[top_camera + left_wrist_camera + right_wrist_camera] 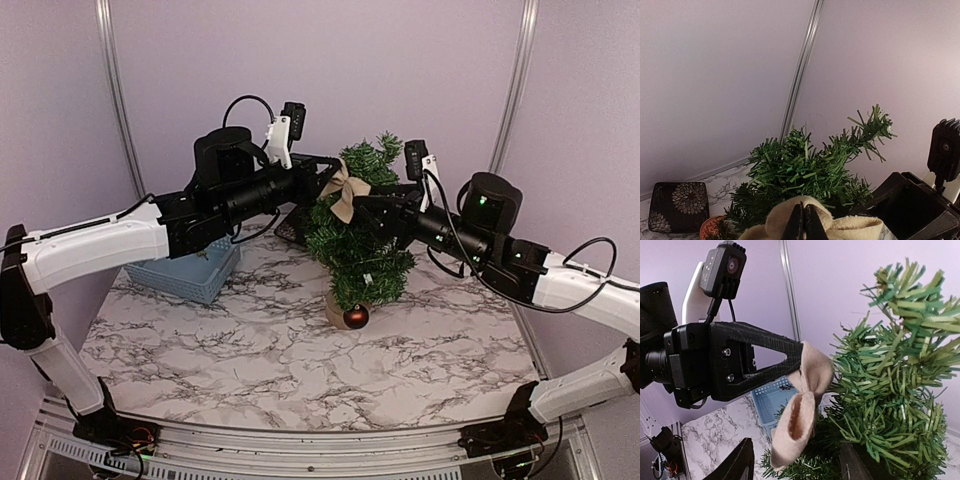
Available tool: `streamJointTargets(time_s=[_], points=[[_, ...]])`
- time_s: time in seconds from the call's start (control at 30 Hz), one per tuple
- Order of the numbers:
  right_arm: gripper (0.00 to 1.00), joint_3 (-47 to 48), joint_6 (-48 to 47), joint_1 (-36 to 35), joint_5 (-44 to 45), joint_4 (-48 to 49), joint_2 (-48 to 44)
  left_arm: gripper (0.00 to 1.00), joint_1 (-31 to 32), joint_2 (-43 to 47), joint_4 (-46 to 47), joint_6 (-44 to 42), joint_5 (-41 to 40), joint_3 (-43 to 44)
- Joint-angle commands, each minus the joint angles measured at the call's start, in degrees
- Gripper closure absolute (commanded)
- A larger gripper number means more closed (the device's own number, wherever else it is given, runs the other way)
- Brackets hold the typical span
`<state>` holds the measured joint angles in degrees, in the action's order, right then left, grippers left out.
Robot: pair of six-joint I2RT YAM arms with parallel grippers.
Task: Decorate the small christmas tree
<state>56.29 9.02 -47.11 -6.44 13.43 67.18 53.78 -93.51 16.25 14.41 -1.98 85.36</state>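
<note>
Left end effector (804, 221): my jaws are pressed fully together on one loop of a beige bow (805, 385), whose loops spread to either side of the middle knot. In the right wrist view the bow's long axis runs steeply, upper loop high and to the right, lower loop hanging down and to the left.

The tree (360, 245) lies straight ahead of this end effector, just past the bow. Its upper branches are touching or nearly touching the far loop; which of the two I cannot tell. The tree stands roughly upright on the surface (250, 350), near the middle towards the back, with a red bauble (355, 317) low on its near side.

Right end effector (795, 462): my jaws stand wide apart and hold nothing. They reach in from the opposite side, below the bow, with the tree's lower branches in front of the right-hand finger.

Judgement: my left arm is nearer, since it already carries the bow. The placing turns on pushing the bow forward along that arm's own line into the branches near the top, while the right end effector is placed to grip the bow's free loop.
</note>
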Motion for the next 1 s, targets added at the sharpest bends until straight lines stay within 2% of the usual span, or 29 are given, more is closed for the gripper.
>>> streamJointTargets(time_s=[0.0, 0.07, 0.13, 0.33, 0.6, 0.77, 0.93, 0.97], points=[[0.48, 2.85, -0.10, -0.49, 5.32, 0.64, 1.29, 1.00, -0.78, -0.84, 2.89, 0.93, 1.07, 1.41], [0.57, 3.08, -0.07, -0.51, 7.76, 0.10, 1.67, 1.00, -1.26, -1.18, 3.04, 1.64, 1.18, 1.07], [0.60, 3.24, -0.04, -0.46, 9.98, -0.44, 2.17, 1.00, -1.83, -1.35, 3.21, 2.41, 1.32, 0.59], [0.52, 4.51, 0.53, -0.49, 9.59, -1.29, 4.43, 1.00, -2.43, -2.33, 3.35, 2.86, 1.71, 0.08], [0.54, 5.40, 0.22, -0.52, 9.39, -2.40, 5.33, 1.00, -2.62, -3.03, 3.35, 3.90, 4.71, -1.00], [0.62, 5.07, 0.04, -0.52, 11.27, -3.47, 5.16, 1.00, -2.62, -2.86, 3.31, 4.54, 4.44, -2.30], [0.62, 4.86, 0.13, -0.46, 14.10, -5.56, 4.88, 1.00, -2.62, -2.70, 3.35, 5.30, 3.84, -3.16], [0.61, 4.61, 0.18, -0.52, 14.28, -5.67, 4.50, 0.97, -2.63, -2.69, 3.35, 5.49, 3.87, -3.25]])
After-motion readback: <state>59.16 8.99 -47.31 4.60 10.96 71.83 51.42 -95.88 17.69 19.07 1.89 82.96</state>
